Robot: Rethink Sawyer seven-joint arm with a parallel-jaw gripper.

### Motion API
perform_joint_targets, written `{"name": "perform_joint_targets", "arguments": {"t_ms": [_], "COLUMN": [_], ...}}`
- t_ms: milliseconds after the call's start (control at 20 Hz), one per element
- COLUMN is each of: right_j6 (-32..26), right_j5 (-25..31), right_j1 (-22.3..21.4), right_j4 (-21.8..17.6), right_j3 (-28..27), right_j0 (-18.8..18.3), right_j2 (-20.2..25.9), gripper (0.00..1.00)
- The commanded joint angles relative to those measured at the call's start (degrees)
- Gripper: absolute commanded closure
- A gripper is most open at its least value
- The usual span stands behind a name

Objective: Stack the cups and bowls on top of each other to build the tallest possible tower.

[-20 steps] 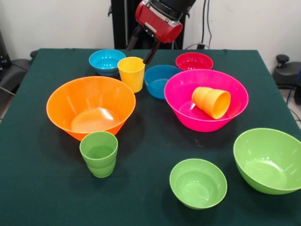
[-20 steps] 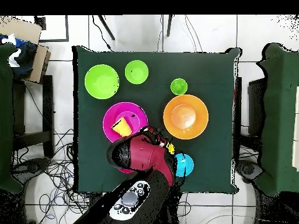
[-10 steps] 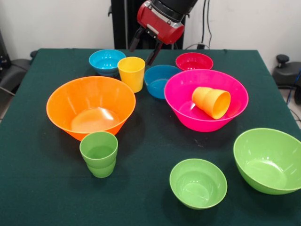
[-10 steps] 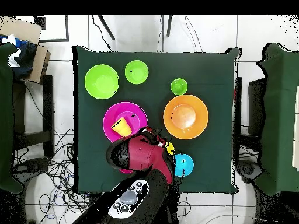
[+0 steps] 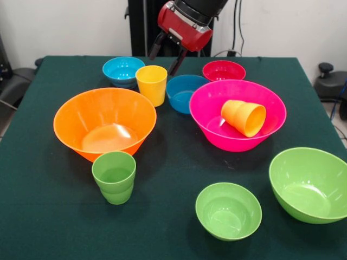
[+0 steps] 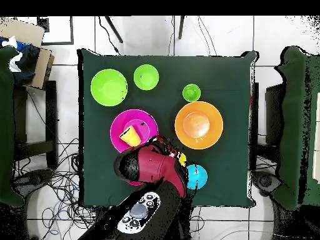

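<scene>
Tool (image 5: 166,54) fingers stand spread apart and empty, hanging just above the upright yellow plastic cup (image 5: 151,84), not touching it. Beside that cup sit the small light blue plastic bowl (image 5: 123,70) and the small darker blue plastic bowl (image 5: 186,93). An orange-yellow plastic cup (image 5: 245,117) lies tipped on its side inside the large hot pink plastic bowl (image 5: 217,135). A green plastic cup (image 5: 114,176) stands upright, touching the large orange plastic bowl (image 5: 81,116).
</scene>
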Motion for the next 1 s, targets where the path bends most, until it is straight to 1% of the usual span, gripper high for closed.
{"name": "perform_joint_targets", "arguments": {"t_ms": [50, 150, 350, 500, 600, 750, 1000], "right_j6": [3.7, 4.2, 3.8, 2.8, 2.7, 2.9, 4.0], "right_j5": [-4.4, -4.8, -6.2, -7.1, -7.8, -7.7, -8.4], "right_j1": [1.7, 0.3, -4.3, -7.6, -8.9, -10.1, -9.7], "right_j4": [-3.1, -3.3, -4.8, -6.2, -6.9, -7.3, -7.1], "right_j3": [2.0, 4.2, 10.1, 14.0, 15.8, 17.4, 18.1], "right_j0": [-1.4, -1.3, -2.4, -4.4, -5.4, -5.9, -5.5], "right_j2": [7.4, 7.3, 8.3, 10.6, 11.6, 12.3, 12.4], "gripper": [0.00, 0.00, 0.00, 0.00, 0.00, 0.00, 0.00]}}
